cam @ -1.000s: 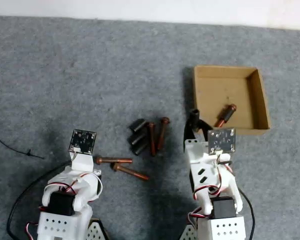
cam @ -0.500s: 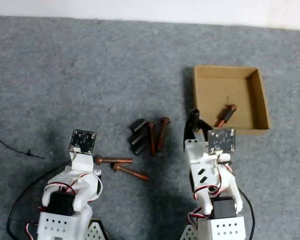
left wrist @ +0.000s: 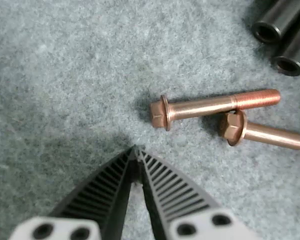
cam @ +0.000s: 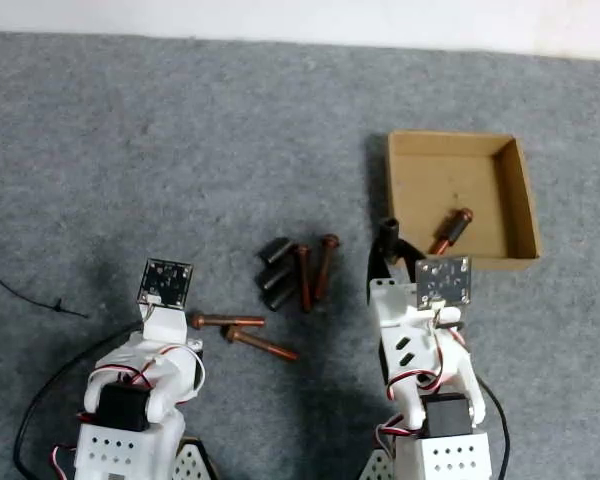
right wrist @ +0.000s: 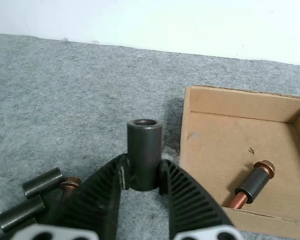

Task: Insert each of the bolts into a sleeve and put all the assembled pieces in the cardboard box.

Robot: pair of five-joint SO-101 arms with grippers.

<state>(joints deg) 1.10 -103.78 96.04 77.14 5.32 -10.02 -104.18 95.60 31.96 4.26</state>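
My right gripper is shut on a black sleeve held upright, just left of the cardboard box; in the high view that sleeve stands beside the box's near left corner. One assembled bolt and sleeve lies inside the box. My left gripper is shut and empty above the carpet, close to the heads of two copper bolts. Two more bolts and three black sleeves lie between the arms.
A black cable tie lies on the grey carpet at the far left. A white wall runs along the carpet's far edge. Open carpet stretches beyond the bolts and left of the box.
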